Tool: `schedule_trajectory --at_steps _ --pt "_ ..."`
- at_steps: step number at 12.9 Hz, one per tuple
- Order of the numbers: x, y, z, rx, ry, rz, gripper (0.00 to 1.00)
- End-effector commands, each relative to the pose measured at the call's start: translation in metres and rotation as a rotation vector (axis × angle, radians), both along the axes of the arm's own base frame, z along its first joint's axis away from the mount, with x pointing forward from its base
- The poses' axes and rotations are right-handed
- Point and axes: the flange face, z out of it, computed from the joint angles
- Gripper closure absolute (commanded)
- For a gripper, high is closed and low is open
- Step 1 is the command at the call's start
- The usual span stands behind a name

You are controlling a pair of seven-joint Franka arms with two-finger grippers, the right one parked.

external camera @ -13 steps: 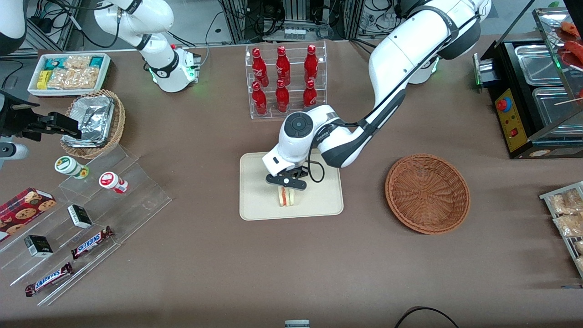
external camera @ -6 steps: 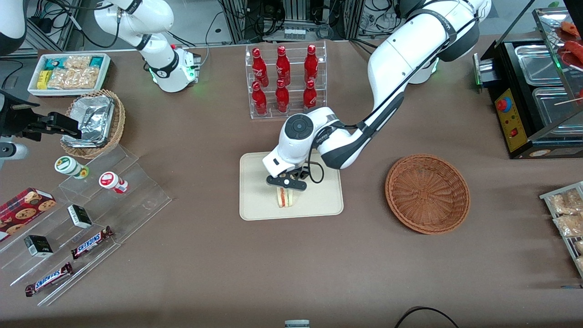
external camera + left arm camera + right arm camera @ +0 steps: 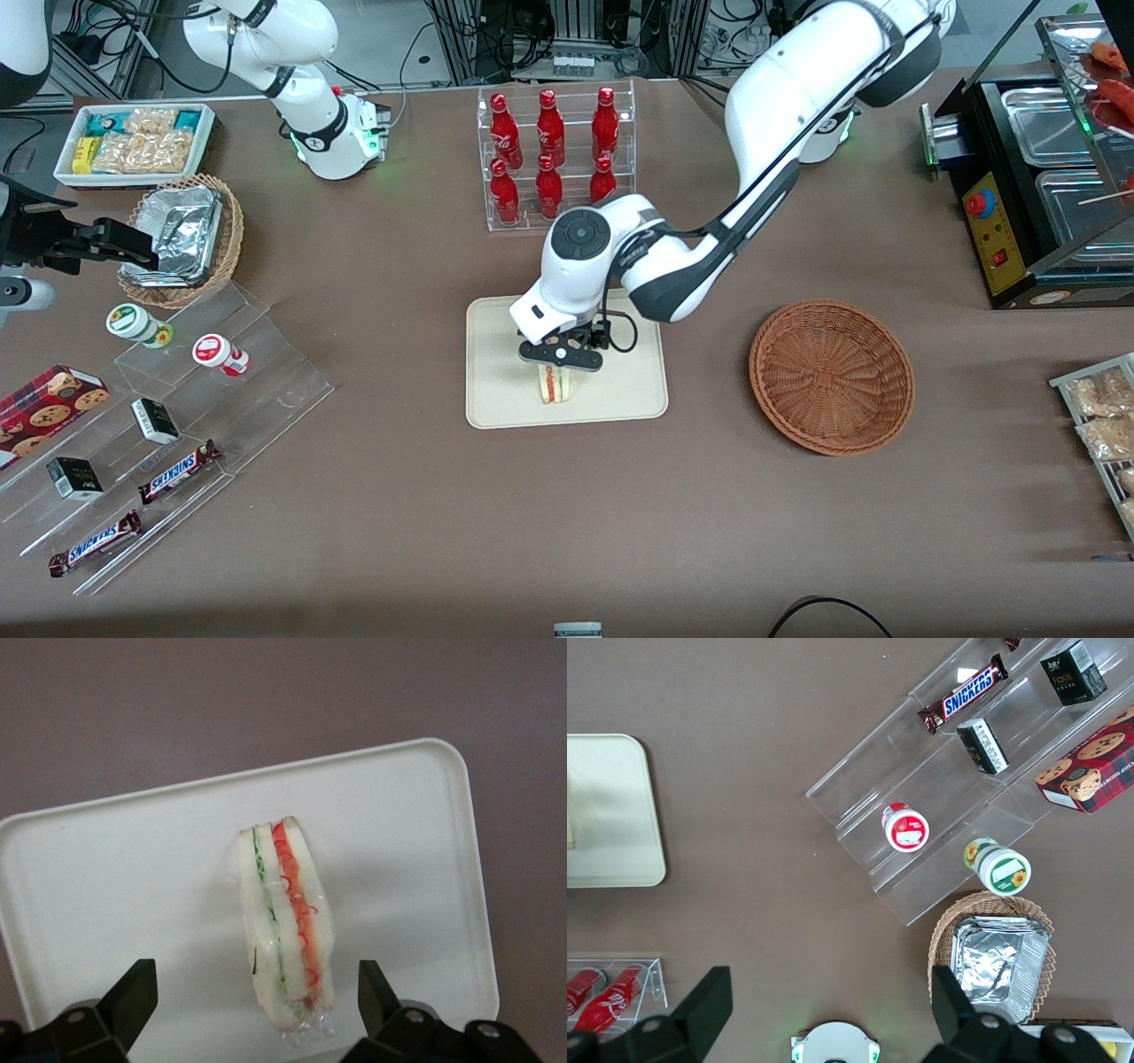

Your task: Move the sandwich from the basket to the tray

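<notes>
The sandwich [image 3: 555, 385] [image 3: 285, 926], a plastic-wrapped wedge of white bread with red and green filling stripes, stands on its edge on the cream tray [image 3: 496, 390] [image 3: 133, 868]. My gripper [image 3: 559, 356] [image 3: 257, 1005] hangs just above it, open, with a black finger [image 3: 133, 997] well clear on each side and nothing touching the bread. The reddish-brown wicker basket [image 3: 831, 376] sits empty on the table, toward the working arm's end from the tray.
A clear rack of red bottles [image 3: 554, 155] stands farther from the front camera than the tray. Toward the parked arm's end are clear acrylic steps [image 3: 177, 416] with snacks, a foil-lined tan basket [image 3: 182, 237] and a white snack bin [image 3: 135, 142]. A black food warmer [image 3: 1036, 177] stands at the working arm's end.
The sandwich stays put on the tray. My gripper has lifted slightly off it and the arm's upper links have risen.
</notes>
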Motion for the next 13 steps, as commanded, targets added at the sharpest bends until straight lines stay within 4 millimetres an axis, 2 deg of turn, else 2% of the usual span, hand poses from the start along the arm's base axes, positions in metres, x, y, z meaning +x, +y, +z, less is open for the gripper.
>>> schedule_trajectory --at_steps 1,3,4,7,9,10,13 --pt "0.015 0.039 0.064 0.013 -0.023 0.103 0.0" --pt "0.029 0.074 0.105 0.012 -0.013 0.177 0.0" --pt "0.04 0.102 0.12 0.024 0.01 0.23 0.0" --pt "0.056 0.18 0.16 0.043 0.049 0.328 0.0" --pt "0.049 0.222 0.178 0.11 0.047 0.268 0.0" --pt "0.051 0.252 0.186 0.134 0.047 0.254 0.0" --pt "0.045 0.308 0.217 0.124 0.09 0.159 0.0"
